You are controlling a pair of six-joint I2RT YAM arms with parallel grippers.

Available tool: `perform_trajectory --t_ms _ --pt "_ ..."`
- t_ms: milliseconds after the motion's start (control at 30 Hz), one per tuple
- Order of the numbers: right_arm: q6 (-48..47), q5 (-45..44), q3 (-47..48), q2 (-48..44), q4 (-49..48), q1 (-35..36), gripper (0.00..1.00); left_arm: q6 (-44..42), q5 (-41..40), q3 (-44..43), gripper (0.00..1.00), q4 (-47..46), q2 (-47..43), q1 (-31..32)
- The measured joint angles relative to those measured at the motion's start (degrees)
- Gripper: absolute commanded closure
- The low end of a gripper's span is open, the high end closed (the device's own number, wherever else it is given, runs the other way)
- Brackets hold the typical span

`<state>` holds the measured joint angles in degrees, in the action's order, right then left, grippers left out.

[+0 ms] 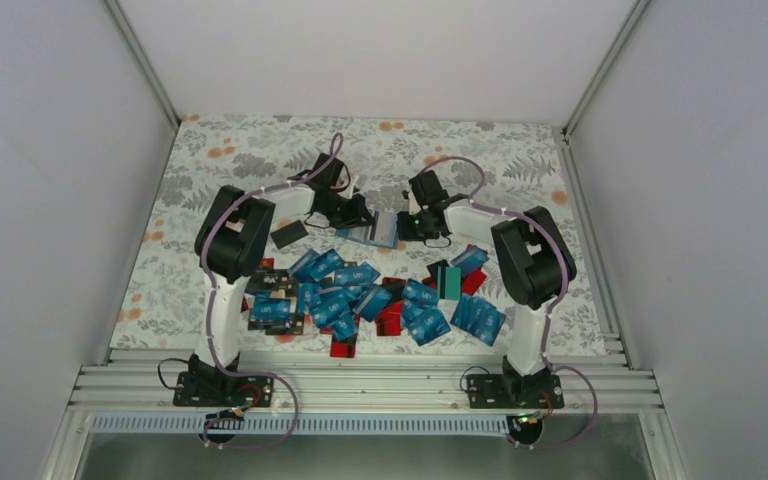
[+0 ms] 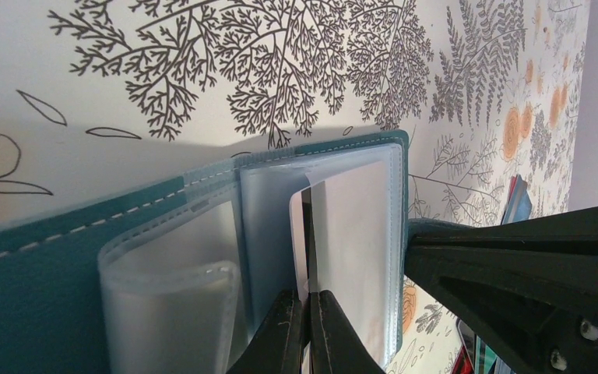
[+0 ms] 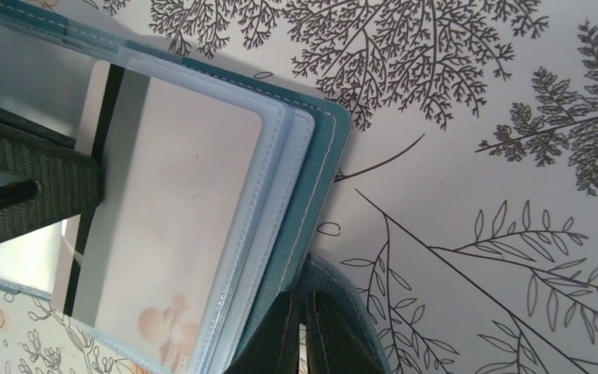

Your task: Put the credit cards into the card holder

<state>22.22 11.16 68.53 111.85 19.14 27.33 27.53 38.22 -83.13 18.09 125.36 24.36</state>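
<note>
The teal card holder (image 1: pixel 380 232) lies open at mid-table between both grippers. My left gripper (image 2: pixel 308 312) is shut on the edge of a pale credit card (image 2: pixel 299 241) that stands partly inside a clear sleeve (image 2: pixel 354 249) of the holder. In the right wrist view this card (image 3: pixel 163 226) shows a black stripe behind the plastic, with the left fingers (image 3: pixel 39 183) clamped on its outer end. My right gripper (image 3: pixel 304 331) is shut on a teal flap at the card holder's (image 3: pixel 315 167) edge. Many credit cards (image 1: pixel 360 295), mostly blue, lie spread nearer the arm bases.
A single black card (image 1: pixel 289 234) lies left of the holder, under the left arm. A teal-green card (image 1: pixel 449 281) and red cards (image 1: pixel 390 318) sit in the pile. White walls close the floral tabletop (image 1: pixel 260 150) on three sides.
</note>
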Motion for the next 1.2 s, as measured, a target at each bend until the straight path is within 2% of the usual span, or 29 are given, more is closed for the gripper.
perform_trajectory --t_ms 533,867,1100,1200 --pt "0.0 0.1 0.1 0.1 0.0 0.0 0.94 0.8 -1.0 -0.3 0.96 0.0 0.2 0.6" --pt "-0.3 0.0 0.5 0.5 -0.3 -0.2 0.94 0.3 -6.0 0.7 0.77 1.5 -2.1 1.8" --pt "-0.5 0.0 2.3 1.7 -0.3 -0.4 0.93 0.3 -7.3 2.5 0.54 2.2 -4.5 1.9" --pt "-0.7 0.0 2.3 1.7 -0.3 -0.4 0.92 0.2 -8.2 2.7 0.48 3.0 -4.9 1.9"
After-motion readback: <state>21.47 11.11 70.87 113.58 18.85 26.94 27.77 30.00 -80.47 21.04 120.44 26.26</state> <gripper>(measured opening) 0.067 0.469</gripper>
